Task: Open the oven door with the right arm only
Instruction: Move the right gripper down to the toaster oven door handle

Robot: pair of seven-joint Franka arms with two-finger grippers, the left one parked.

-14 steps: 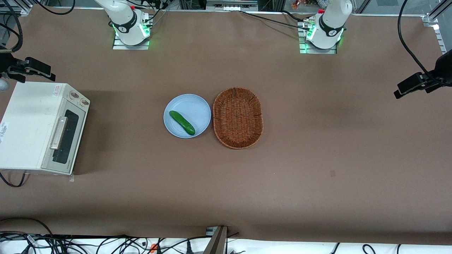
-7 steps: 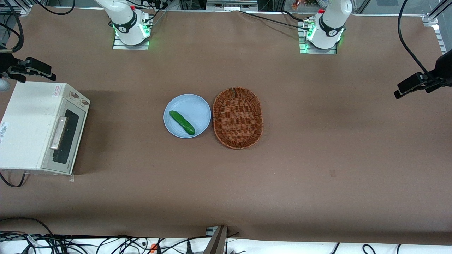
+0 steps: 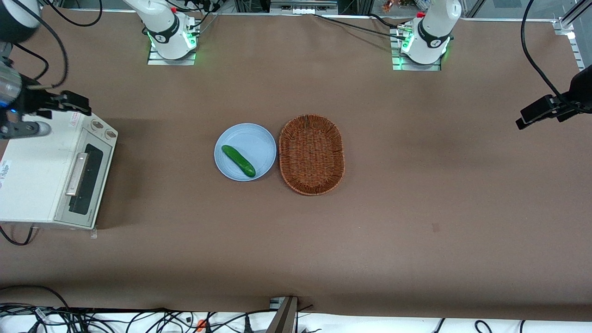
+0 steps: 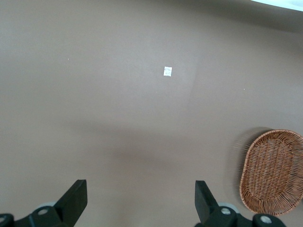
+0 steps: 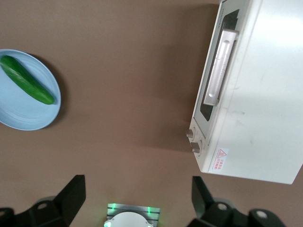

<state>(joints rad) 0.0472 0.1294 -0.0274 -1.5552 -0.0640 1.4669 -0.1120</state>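
The cream-white toaster oven (image 3: 37,166) stands at the working arm's end of the table. Its oven door (image 3: 88,178) is shut, with a dark glass window and a silver bar handle (image 3: 76,174). The door (image 5: 230,20) and handle (image 5: 218,66) also show in the right wrist view, with two round knobs (image 5: 192,141) beside the door. My right arm's black gripper (image 3: 78,104) hovers over the oven's top corner by the knobs, farther from the front camera than the handle. Its fingers are wide open and empty (image 5: 137,194); nothing touches the door.
A blue plate (image 3: 259,138) with a green cucumber (image 3: 238,160) lies mid-table, and a wicker basket (image 3: 311,154) lies beside it. The plate (image 5: 19,118) also shows in the wrist view. The working arm's base (image 3: 169,39) is at the table's back edge.
My right gripper has moved from beside the oven's back corner to over its top corner near the knobs. The arm's dark elbow has come into view. The oven door stays shut.
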